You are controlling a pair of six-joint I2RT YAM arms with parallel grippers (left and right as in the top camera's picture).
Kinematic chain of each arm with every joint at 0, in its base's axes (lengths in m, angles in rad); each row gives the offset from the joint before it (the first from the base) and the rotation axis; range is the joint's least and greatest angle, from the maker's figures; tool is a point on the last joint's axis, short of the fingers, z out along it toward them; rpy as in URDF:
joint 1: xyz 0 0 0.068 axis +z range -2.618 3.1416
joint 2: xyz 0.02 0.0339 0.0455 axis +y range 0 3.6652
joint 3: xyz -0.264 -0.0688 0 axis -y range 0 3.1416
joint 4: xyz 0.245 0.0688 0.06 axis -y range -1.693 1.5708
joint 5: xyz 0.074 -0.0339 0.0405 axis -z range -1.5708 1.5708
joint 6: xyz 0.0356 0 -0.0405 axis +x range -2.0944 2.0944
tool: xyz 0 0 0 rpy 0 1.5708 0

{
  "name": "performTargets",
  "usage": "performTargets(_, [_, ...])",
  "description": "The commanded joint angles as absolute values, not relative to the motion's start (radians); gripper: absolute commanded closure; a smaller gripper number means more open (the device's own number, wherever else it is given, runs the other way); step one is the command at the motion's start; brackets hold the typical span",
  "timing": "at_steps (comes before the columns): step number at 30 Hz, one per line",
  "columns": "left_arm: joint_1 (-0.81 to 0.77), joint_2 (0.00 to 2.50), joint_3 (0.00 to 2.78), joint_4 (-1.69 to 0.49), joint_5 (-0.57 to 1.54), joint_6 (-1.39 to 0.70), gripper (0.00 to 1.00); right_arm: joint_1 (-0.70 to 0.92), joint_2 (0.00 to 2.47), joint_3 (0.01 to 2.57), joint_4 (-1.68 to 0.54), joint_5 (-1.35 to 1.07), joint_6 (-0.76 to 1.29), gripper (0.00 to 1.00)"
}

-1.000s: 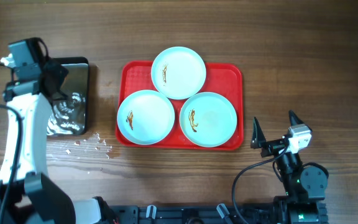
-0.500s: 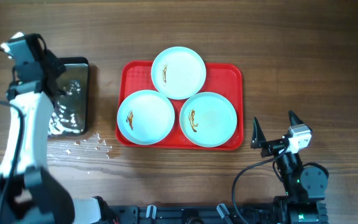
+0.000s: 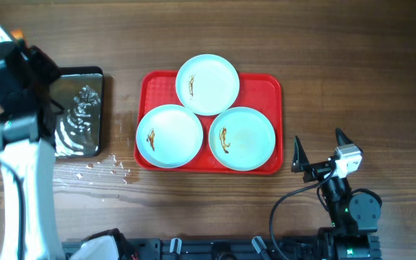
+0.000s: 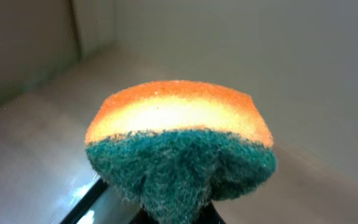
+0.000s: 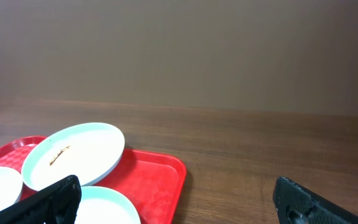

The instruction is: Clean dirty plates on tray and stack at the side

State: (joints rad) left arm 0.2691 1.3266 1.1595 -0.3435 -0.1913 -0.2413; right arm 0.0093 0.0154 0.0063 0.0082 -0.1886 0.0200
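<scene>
Three pale plates lie on the red tray: one at the back, one front left, one front right. Each has a small brown smear. My left gripper is raised above the left edge of the black pan, far left of the tray. In the left wrist view it is shut on an orange and green sponge, which hides the fingers. My right gripper is open and empty just right of the tray. In the right wrist view it faces the tray and back plate.
A black metal pan holding water stands left of the tray. Water drops lie on the wooden table in front of it. The right arm's base is at the front right.
My left arm has risen and swung left, off the pan, with the sponge in its grip. The right arm and the plates have not moved.
</scene>
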Motion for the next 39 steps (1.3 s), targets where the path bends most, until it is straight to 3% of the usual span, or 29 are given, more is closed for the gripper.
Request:
performTargets(1, [0.31,1.637,1.029,-0.384,-0.252,-0.185,0.96,0.005,0.01,0.005,0.013,-0.181,0.003,0.0])
performTargets(3, [0.31,1.681,1.052,-0.422,-0.319,-0.153,0.96,0.005,0.01,0.005,0.013,-0.18,0.002,0.0])
performTargets(7, [0.275,1.516,1.168,-0.463,-0.323,-0.165,0.96,0.005,0.01,0.005,0.013,-0.181,0.002,0.0])
performTargets(11, [0.25,1.387,1.173,-0.39,-0.184,-0.168,0.96,0.005,0.01,0.005,0.013,-0.181,0.003,0.0])
performTargets(18, [0.3,1.571,1.121,-0.518,-0.191,-0.168,0.96,0.005,0.01,0.005,0.013,-0.181,0.003,0.0])
performTargets(27, [0.272,1.096,1.388,-0.675,0.043,-0.293,0.96,0.005,0.01,0.005,0.013,-0.181,0.003,0.0])
performTargets(31, [0.272,1.077,1.382,-0.834,0.044,-0.303,0.96,0.005,0.01,0.005,0.013,-0.181,0.002,0.0])
performTargets(34, [0.272,1.123,1.361,-0.944,0.237,-0.304,0.96,0.005,0.01,0.005,0.014,-0.18,0.0,0.0])
performTargets(36, [0.247,1.184,1.33,-1.031,0.513,-0.303,0.96,0.005,0.01,0.005,0.013,-0.141,-0.081,0.0])
performTargets(39, [0.165,1.242,1.283,-1.068,0.576,-0.303,0.96,0.005,0.01,0.005,0.01,-0.134,-0.133,0.0])
